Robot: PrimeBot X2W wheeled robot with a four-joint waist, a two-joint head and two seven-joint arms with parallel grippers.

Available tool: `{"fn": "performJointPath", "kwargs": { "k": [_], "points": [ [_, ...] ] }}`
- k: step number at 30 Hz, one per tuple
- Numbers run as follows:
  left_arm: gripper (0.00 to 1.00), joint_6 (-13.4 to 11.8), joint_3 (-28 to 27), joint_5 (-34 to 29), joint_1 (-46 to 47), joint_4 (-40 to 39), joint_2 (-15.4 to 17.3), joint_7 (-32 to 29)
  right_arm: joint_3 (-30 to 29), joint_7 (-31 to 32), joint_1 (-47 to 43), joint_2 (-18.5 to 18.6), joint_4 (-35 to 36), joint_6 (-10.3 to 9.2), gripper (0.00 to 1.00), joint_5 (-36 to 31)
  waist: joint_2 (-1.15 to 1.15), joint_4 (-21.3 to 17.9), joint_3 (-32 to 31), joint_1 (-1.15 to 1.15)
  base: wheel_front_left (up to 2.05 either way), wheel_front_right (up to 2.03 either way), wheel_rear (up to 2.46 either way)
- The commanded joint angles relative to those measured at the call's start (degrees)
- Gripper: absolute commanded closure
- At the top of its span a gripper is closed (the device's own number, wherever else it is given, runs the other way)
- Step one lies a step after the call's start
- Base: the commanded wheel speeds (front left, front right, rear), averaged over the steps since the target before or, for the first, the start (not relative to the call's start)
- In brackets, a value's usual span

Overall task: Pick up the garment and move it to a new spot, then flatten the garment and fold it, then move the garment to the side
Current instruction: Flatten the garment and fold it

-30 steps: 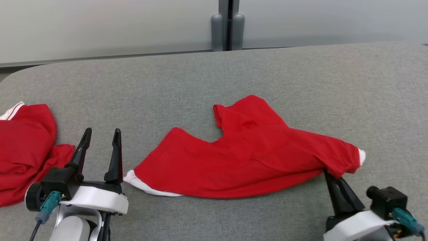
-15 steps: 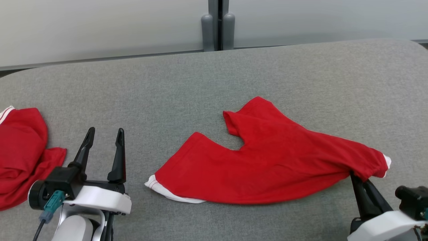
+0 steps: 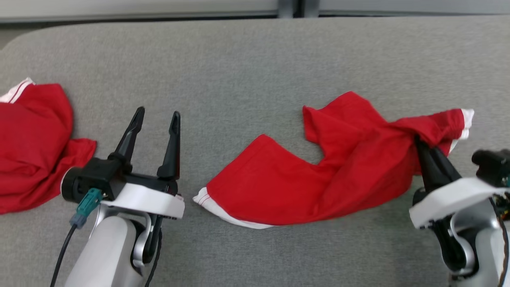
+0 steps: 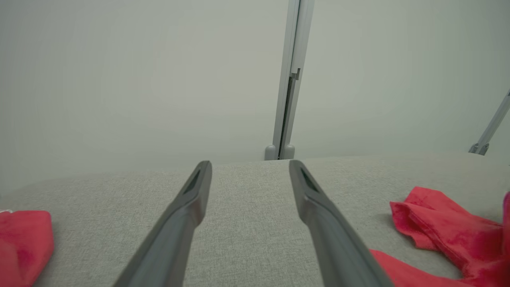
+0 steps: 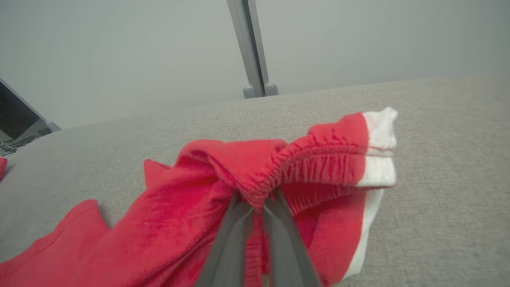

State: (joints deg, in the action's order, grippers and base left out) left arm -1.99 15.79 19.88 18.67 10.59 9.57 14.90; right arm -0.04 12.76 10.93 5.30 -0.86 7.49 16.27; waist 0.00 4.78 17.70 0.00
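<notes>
Head view: shows red garment right of centre on grey counter, 1 end raised and pinched tight by right end effector, likely for dragging to a new spot. Left end effector spread wide, empty, probably waiting for flattening; 2nd red cloth far left.
Left wrist view: confirms nothing between fingers.
Right wrist view: shows elastic waistband bunched over closed jaws.

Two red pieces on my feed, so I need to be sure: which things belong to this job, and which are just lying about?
Job: red garment, pinched by the shut right gripper; left gripper, open and empty.
Lying about: crumpled red cloth at far left; grey post behind.
</notes>
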Motion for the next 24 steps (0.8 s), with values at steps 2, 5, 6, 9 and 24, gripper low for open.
{"fn": "performJointPath", "kwargs": {
  "k": [2,5,6,9,24],
  "points": [
    [0.0,0.44,-0.01,-0.4,1.7,0.56,-0.44,0.3,-0.01,-0.32,3.15,0.65,-2.31,0.0,1.0,0.54,0.0,2.76,3.09,0.0,0.0,0.0,0.0],
    [0.0,0.86,-0.06,-0.83,3.23,1.05,-1.26,0.3,0.3,-0.96,7.69,0.83,-6.76,0.0,1.0,1.21,0.0,3.77,4.36,0.0,0.0,0.0,0.0],
    [0.0,0.95,-0.26,-0.99,3.53,1.12,-1.56,0.3,0.57,-1.61,9.12,1.08,-7.98,0.0,1.0,1.17,0.0,3.98,4.6,0.0,0.0,0.0,0.0],
    [0.0,1.41,-0.79,-1.63,3.82,1.38,-2.2,0.25,1.34,-4.26,12.08,1.63,-10.76,0.0,0.0,1.73,0.0,4.32,4.92,0.0,0.0,0.0,0.0],
    [0.0,1.94,-5.18,-3.97,-0.36,1.84,-2.2,0.23,6.45,-21.92,8.02,6.81,-5.47,0.0,0.0,-0.62,0.0,0.35,0.54,0.0,0.0,0.0,0.0]
  ]
}}
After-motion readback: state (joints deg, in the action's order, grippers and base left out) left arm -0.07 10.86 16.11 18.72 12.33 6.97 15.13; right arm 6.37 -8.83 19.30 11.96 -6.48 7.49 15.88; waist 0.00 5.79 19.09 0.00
